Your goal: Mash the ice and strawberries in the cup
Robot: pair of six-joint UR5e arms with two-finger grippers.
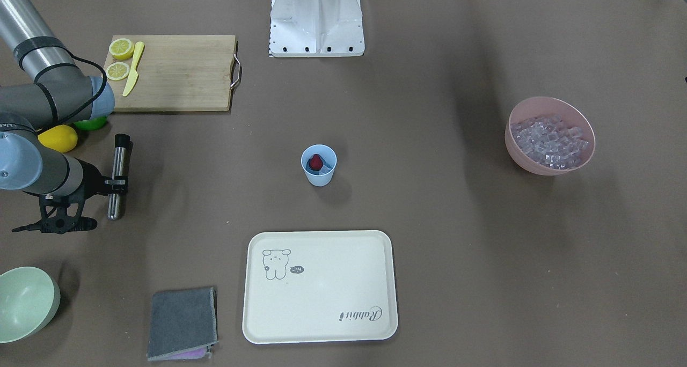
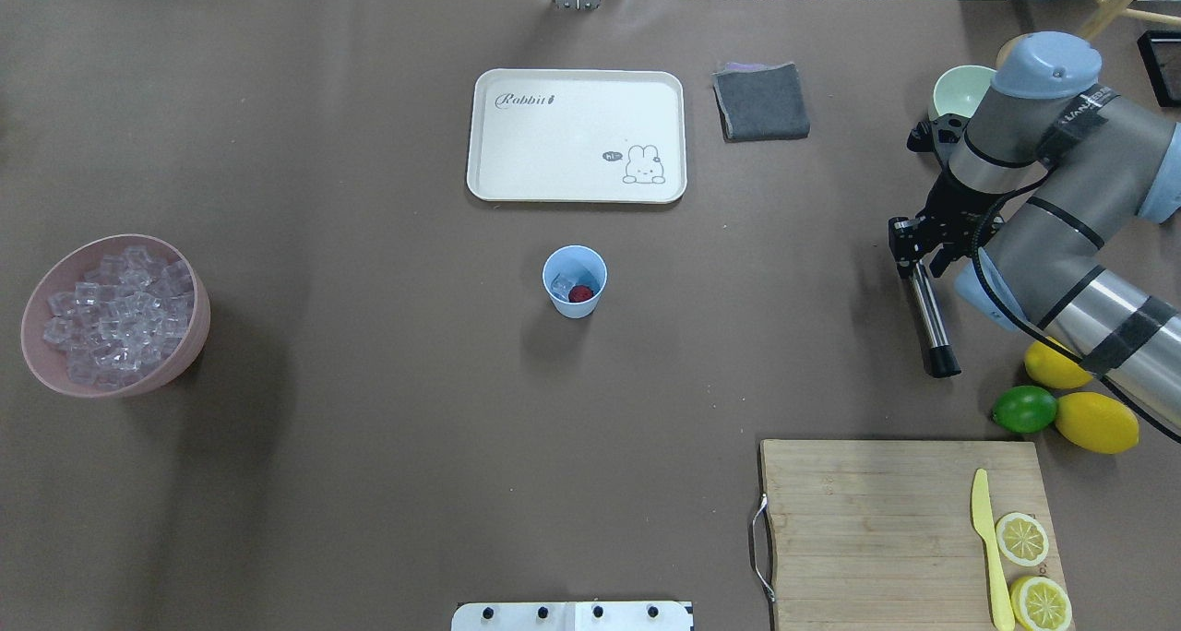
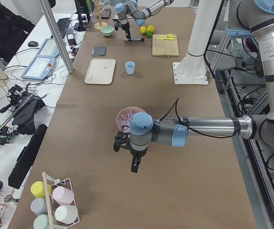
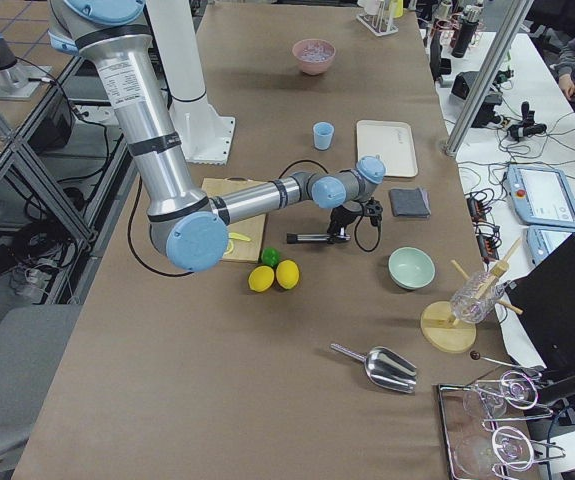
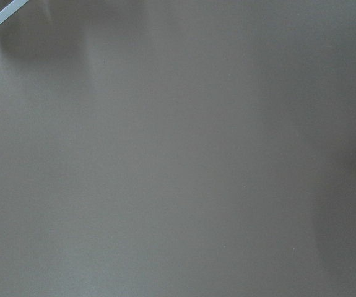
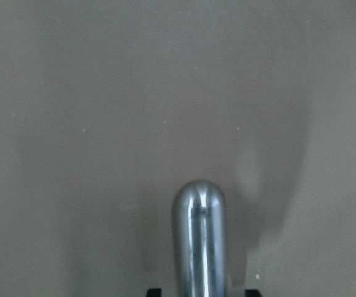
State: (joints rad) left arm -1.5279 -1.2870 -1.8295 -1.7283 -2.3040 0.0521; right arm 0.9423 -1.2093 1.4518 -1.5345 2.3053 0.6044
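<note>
The pale blue cup [image 1: 319, 175] stands upright mid-table and also shows from overhead [image 2: 574, 306]. Inside it lie the red strawberry [image 1: 316, 162] and a clear ice cube [image 2: 561, 287]. Many more ice cubes [image 1: 550, 140] fill the pink bowl [image 2: 196, 331] far to the robot's left. My right gripper [image 1: 116, 183] is opening around a steel muddler [image 1: 119, 160] with a black end. The muddler lies level at or just above the table, well to the cup's side. Its round steel tip shows in the right wrist view [image 6: 199, 241]. My left gripper [image 3: 134, 167] hovers near the pink bowl; I cannot tell whether it is open or shut.
A cream tray [image 1: 322, 332] lies beyond the cup. A cutting board [image 1: 182, 72] carries lemon halves and a yellow knife [image 1: 132, 69]. Whole lemons [image 2: 1096, 422] and a lime [image 2: 1024, 409] sit by the right arm. A pale green bowl [image 1: 24, 302] and grey cloth [image 1: 182, 321] lie nearby.
</note>
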